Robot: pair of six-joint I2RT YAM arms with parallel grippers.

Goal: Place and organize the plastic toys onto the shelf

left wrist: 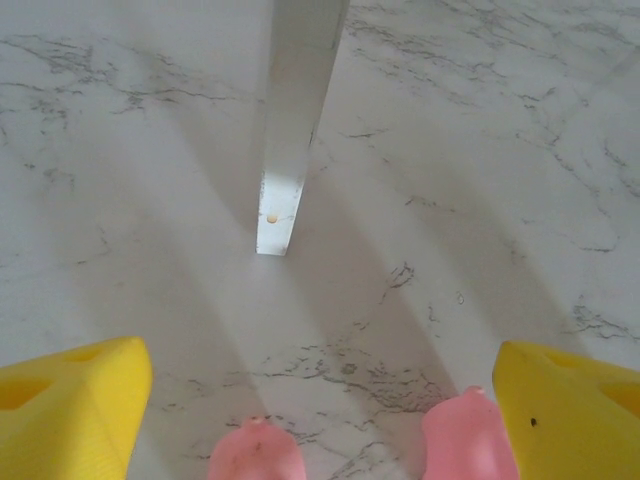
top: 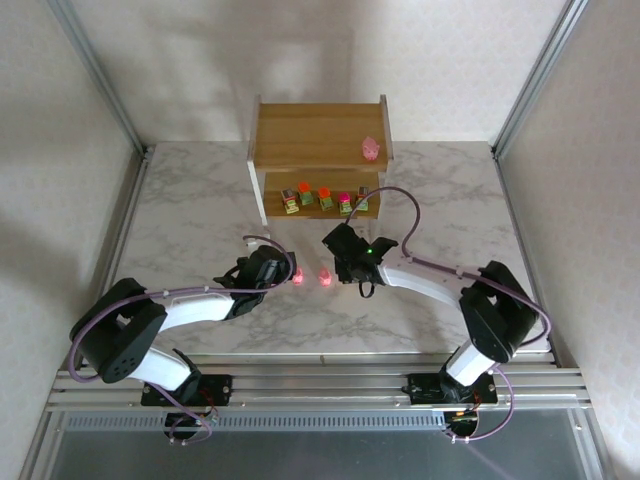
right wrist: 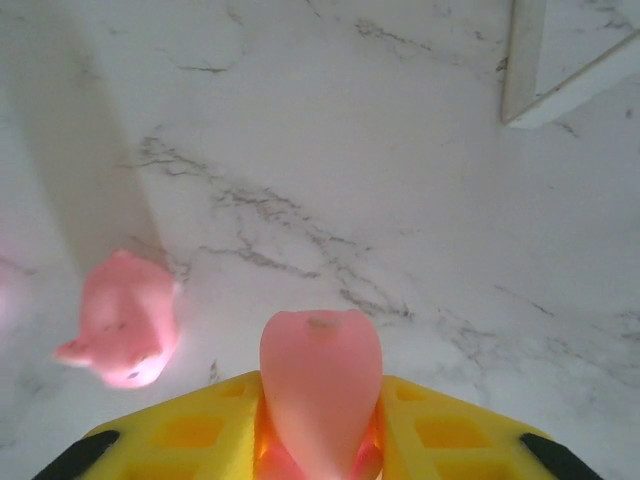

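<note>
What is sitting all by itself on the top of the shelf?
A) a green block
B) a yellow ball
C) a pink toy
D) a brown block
C: one pink toy sits near the right end of the top board of the shelf, and the blocky toys stand on the lower tier.

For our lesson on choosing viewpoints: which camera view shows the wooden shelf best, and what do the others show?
The top external view: the whole shelf, both tiers. The left wrist view has one white leg; the right wrist view, a white corner piece at upper right.
</note>
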